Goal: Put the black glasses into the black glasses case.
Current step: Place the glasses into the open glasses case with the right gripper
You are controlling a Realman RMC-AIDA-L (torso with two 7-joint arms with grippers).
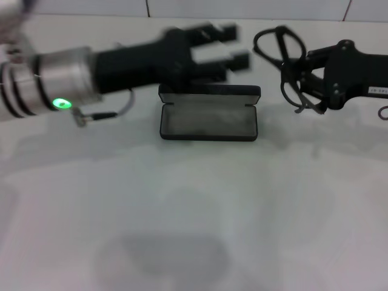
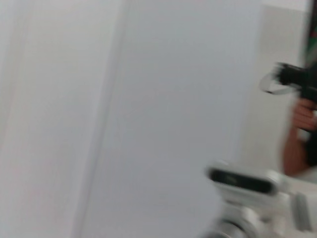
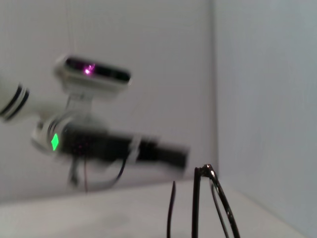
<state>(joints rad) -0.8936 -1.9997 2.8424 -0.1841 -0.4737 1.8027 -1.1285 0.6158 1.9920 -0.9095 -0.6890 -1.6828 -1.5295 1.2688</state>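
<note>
A white table point(image 1: 194, 212) carries the black glasses case point(image 1: 209, 115), which lies open near the table's far edge, about midway along it, grey lining facing up and lid standing upright at the back. The left gripper point(image 1: 233, 45) (blurred) hangs in the air just over the case's lid, its two fingers spread apart with nothing between them. Toward the table's far right corner, the right gripper point(image 1: 306, 82) is clamped on the black glasses point(image 1: 285, 60), holding them clear of the table, lenses upright and the temple arms hanging down. The glasses sit just right of the case, not touching it. In the right wrist view the glasses point(image 3: 208, 208) show close up, with the left gripper point(image 3: 166, 153) beyond them.
</note>
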